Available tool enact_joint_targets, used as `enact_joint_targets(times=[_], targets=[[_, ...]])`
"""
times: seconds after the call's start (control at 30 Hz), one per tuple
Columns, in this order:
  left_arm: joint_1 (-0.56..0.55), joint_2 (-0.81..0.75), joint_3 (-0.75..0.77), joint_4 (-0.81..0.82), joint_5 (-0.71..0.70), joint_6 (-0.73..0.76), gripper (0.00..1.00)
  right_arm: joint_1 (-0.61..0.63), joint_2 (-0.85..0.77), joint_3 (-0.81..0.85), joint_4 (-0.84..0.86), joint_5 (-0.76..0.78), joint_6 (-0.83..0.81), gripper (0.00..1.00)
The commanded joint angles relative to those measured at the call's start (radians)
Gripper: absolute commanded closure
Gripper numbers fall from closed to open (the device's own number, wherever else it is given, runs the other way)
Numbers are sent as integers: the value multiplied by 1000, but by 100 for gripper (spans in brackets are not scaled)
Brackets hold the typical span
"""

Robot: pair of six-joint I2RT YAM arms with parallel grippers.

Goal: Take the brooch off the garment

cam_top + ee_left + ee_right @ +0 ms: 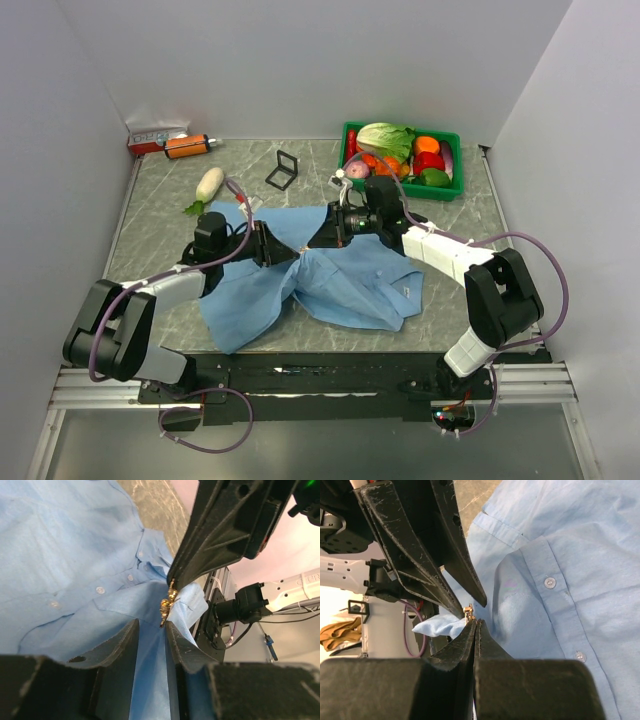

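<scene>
You have a garment (75, 555) of thin, matt, wrinkled cloth, set with small glossy buttons (549, 582). The brooch (167, 605) glints like polished metal. Your left gripper (151, 624) has fingers (415, 550) of matt black hard plastic, scuffed with pale scratches. The table (160, 200) looks like smooth marbled stone, faintly shiny.

Right wrist cam: my right gripper (474, 624) has its fingers pressed flat together, no gap. The brooch (468, 611) sits right at their tips, touching. A fold of the garment (580, 555) pokes out left of the tips, but I read the pinch as the brooch. Left gripper (472, 608) points in from upper left, fingers apart, tips either side of the brooch. Can't tell if they touch it. Placket with two white buttons (549, 582) runs right of my fingers. Bare bench (470, 495) shows only at the top.
</scene>
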Motion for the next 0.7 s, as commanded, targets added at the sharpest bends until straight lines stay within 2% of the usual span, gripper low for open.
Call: enact_joint_targets(times=[0.0, 0.2, 0.4, 0.5, 0.67], targets=[[-12, -3, 22, 74, 45, -14, 67, -2, -29, 15, 71, -23, 23, 100], [-19, 38, 46, 97, 68, -32, 68, -1, -12, 24, 80, -29, 34, 100], [-28, 64, 71, 118, 76, -40, 73, 1, -9, 29, 74, -35, 32, 100], [-32, 69, 71, 138, 83, -52, 84, -1, -6, 26, 76, -37, 31, 100], [-32, 69, 83, 175, 116, -88, 90, -1, 0, 31, 64, -40, 17, 100]])
